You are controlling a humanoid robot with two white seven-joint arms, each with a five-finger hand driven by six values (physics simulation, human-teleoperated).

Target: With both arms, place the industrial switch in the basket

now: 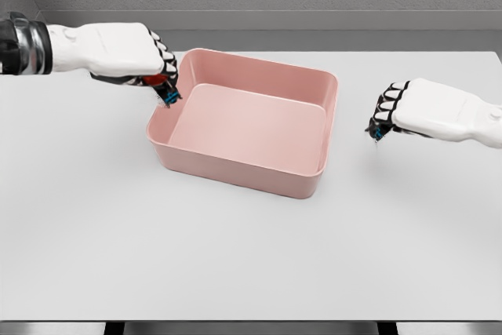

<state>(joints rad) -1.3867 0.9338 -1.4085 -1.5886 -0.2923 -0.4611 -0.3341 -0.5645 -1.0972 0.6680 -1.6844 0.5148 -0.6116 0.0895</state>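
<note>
On the pale grey table [251,272], the pink basket [310,182] sits empty at centre, the left hand [149,56] curled at its upper-left rim over something small and red, perhaps the switch, the right hand [400,107] curled empty, so release seems next.

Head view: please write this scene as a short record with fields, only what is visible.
surface: white table
container: pink basket, inside looks empty
industrial switch: not clearly visible
left hand: at the basket's left rim, fingers curled, something small and red under them
right hand: right of the basket, apart from it, fingers curled, holds nothing
</note>
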